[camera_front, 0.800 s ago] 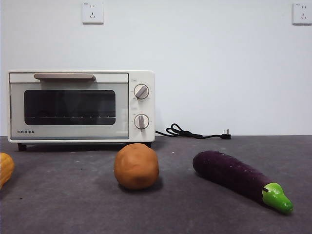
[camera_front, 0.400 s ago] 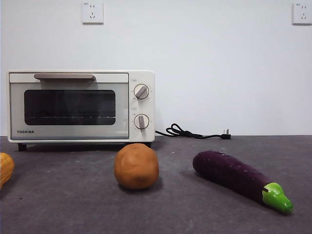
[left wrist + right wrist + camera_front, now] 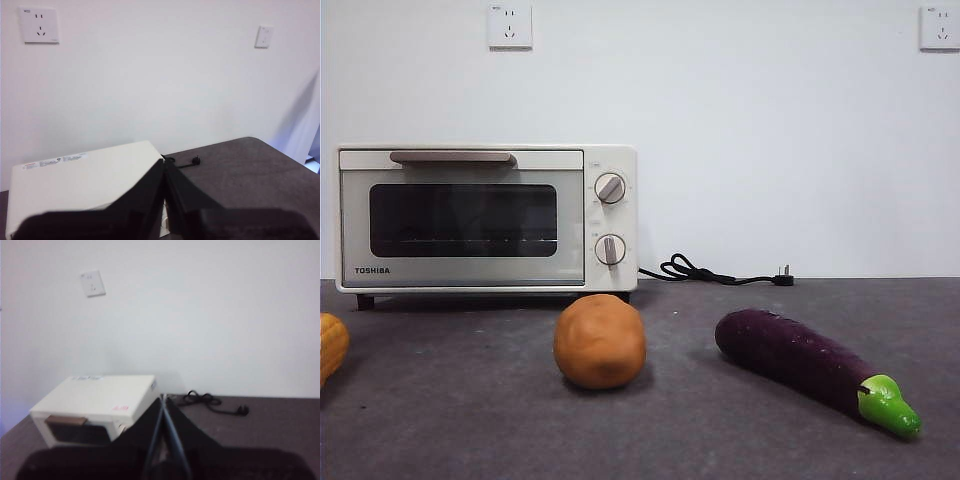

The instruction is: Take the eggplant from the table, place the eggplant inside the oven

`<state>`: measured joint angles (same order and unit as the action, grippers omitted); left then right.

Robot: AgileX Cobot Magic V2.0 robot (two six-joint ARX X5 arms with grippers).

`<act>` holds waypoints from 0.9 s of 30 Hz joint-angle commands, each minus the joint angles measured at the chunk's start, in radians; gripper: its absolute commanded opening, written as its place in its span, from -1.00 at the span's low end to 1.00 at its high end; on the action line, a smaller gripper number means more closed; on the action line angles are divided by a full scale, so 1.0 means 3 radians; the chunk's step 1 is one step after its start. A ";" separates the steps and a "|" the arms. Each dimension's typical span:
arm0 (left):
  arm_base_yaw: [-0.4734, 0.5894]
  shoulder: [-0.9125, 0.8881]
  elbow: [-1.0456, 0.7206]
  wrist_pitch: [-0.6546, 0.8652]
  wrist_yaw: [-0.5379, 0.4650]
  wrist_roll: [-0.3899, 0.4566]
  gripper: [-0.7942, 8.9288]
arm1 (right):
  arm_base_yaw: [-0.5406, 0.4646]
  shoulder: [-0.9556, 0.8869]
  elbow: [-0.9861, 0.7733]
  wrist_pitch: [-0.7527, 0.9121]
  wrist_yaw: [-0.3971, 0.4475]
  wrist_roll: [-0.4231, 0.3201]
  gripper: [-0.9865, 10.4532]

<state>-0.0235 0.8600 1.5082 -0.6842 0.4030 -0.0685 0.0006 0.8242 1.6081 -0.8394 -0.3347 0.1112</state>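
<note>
The dark purple eggplant lies on the grey table at the front right, its green stem cap pointing to the near right. The cream-white oven stands at the back left with its glass door closed. From high above, the left wrist view looks down on the oven's top past my left gripper, whose jaws are shut and hold nothing. My right gripper is also shut and empty, high over the table, with the oven below it. Neither gripper shows in the front view.
A round orange-brown ball sits between the oven and the eggplant. A yellow-orange object peeks in at the left edge. The oven's black cord and plug lie along the back wall. Wall sockets hang above.
</note>
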 commanded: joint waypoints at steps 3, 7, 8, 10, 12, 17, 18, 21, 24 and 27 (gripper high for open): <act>-0.0050 0.0038 0.0005 -0.0037 -0.0001 0.0094 -0.85 | 0.0075 0.0099 0.0113 -0.0257 -0.0117 -0.0025 -0.84; -0.0051 0.0071 0.0005 -0.0037 0.0000 0.0094 -0.85 | 0.0128 0.0146 0.0130 -0.0418 -0.0284 -0.0025 -0.84; -0.0051 0.0083 0.0005 -0.0037 0.0000 0.0094 -0.85 | 0.0140 0.0149 0.0130 -0.0462 -0.0333 -0.0025 -0.84; -0.0051 0.0098 0.0005 -0.0038 0.0001 0.0094 -0.85 | 0.0164 0.0170 0.0130 -0.0530 -0.0429 -0.0023 -0.84; -0.0051 0.0116 0.0005 -0.0038 0.0001 0.0094 -0.85 | 0.0192 0.0173 0.0130 -0.0598 -0.0520 -0.0024 -0.84; -0.0051 0.0156 0.0005 -0.0050 0.0001 0.0097 -0.85 | 0.0268 0.0189 0.0130 -0.0655 -0.0637 -0.0025 -0.83; -0.0050 0.0165 0.0005 -0.0062 0.0001 0.0114 -0.85 | 0.0281 0.0189 0.0128 -0.0659 -0.0662 -0.0024 -0.83; -0.0051 0.0195 0.0005 -0.0118 0.0000 0.0187 -0.85 | 0.0323 0.0189 0.0128 -0.0688 -0.0724 -0.0024 -0.82; -0.0051 0.0223 0.0005 -0.0156 0.0000 0.0220 -0.85 | 0.0380 0.0189 0.0130 -0.0711 -0.0725 -0.0025 -0.66; -0.0051 0.0243 0.0005 -0.0174 0.0001 0.0240 -0.85 | 0.0423 0.0189 0.0128 -0.0754 -0.0844 -0.0024 -0.31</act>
<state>-0.0360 0.9375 1.5108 -0.7383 0.4026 -0.0154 0.1246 0.8822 1.6436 -1.0641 -0.5785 0.1078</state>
